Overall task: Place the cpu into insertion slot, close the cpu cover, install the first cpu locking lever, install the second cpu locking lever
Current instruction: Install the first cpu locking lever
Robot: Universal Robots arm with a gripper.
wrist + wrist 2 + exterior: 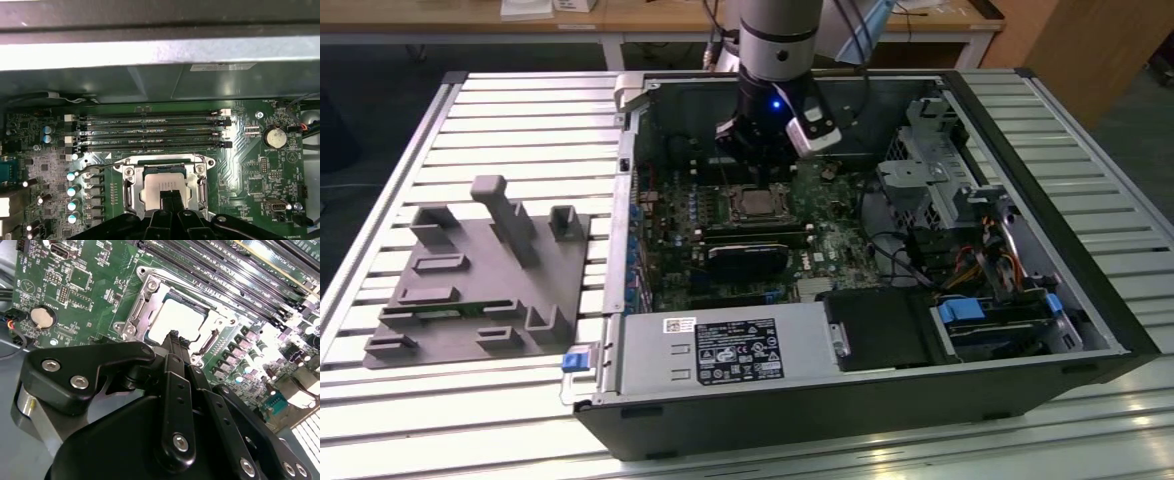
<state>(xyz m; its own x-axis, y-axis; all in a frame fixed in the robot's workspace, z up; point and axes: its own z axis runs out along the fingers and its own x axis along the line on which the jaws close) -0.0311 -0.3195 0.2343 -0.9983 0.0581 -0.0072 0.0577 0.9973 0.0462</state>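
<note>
Starting left: grey fixture block (480,270) on the slatted table (520,110), well off to the exterior view's left of the insertion slot (165,164) and outside the computer case (1067,200)
Insertion slot: on the green motherboard (250,175) inside the open case, and it's occupied
Cpu (162,185): seated in the insertion slot, pale metal top facing up
Cpu cover (131,190): lying flat over the insertion slot, silver frame around the cpu, which shows through its window
Lever (100,166): thin wire rod running out from one corner of the insertion slot; latched or not, can't tell
Gripper (170,196): right above the insertion slot, black fingers (172,337) pressed together with nothing between them, tips over the cpu's edge
Memory slots (150,132): just beside the insertion slot
Drive cage (927,170): to the exterior view's right of the insertion slot
</note>
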